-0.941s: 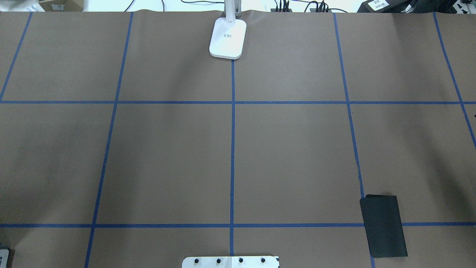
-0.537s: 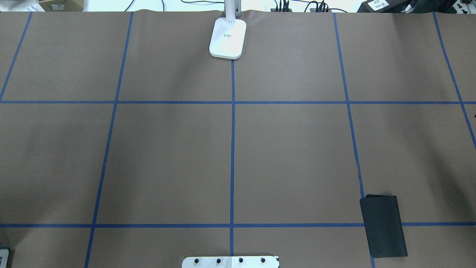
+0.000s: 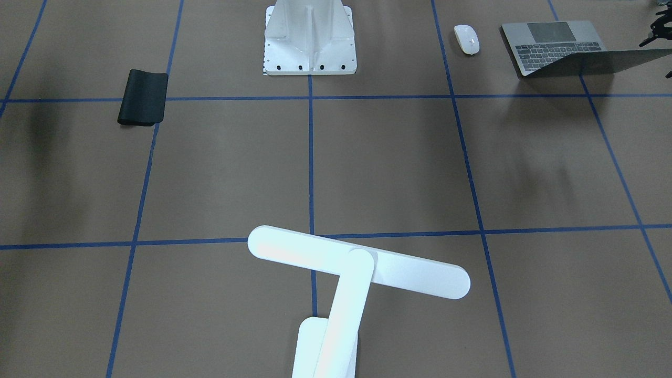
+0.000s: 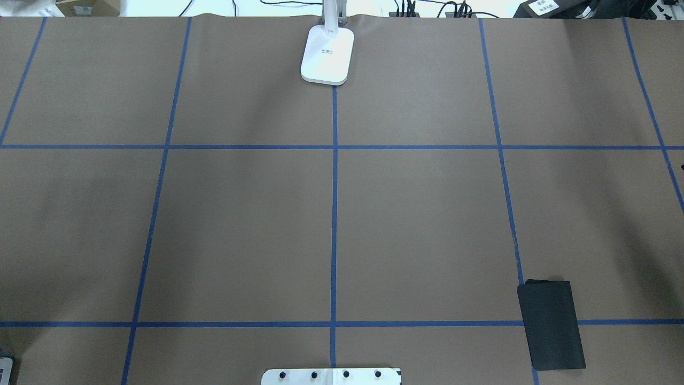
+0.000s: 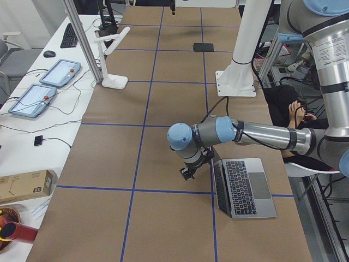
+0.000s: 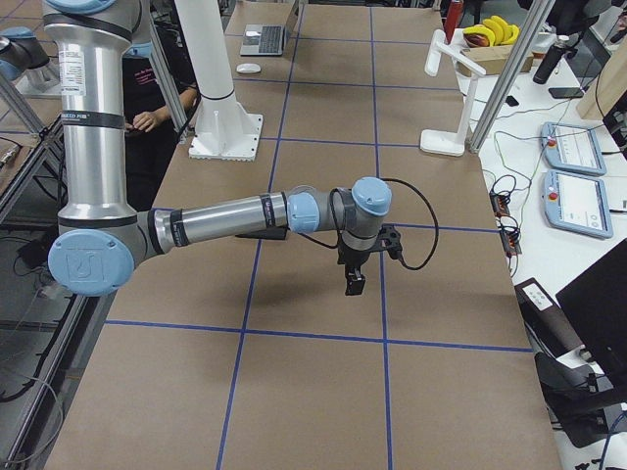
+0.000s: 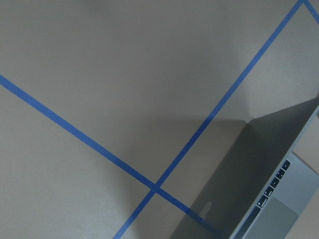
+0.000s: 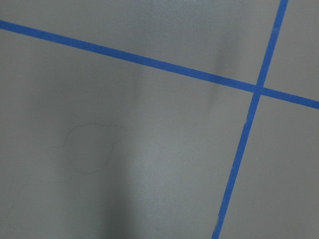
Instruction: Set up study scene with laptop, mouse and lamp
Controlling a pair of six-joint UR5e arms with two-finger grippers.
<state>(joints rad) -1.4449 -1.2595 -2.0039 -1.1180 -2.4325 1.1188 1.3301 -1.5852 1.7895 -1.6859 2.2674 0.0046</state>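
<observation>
The laptop [image 3: 567,47] stands open near the table's edge on my left side, also seen in the exterior left view [image 5: 242,188]. Its grey lid [image 7: 259,169] fills the lower right of the left wrist view. The white mouse [image 3: 466,39] lies beside it, toward the pedestal. The lamp [image 3: 357,261] stands at the far middle edge, its base [image 4: 327,55] on the centre line. My left gripper [image 5: 188,173] hangs low just outside the laptop's lid; it is open. My right gripper [image 6: 353,284] hovers over bare table; it is open too.
A black mat [image 4: 550,325] lies on my right side near the front. The white ribbed pedestal [image 3: 310,37] rises at the middle of the near edge. Blue tape lines grid the brown table [image 4: 427,224]. A person's hands [image 5: 299,109] show behind the robot.
The soft shadow on the table's left half has drifted slightly. The lamp and the black mat have not moved.
</observation>
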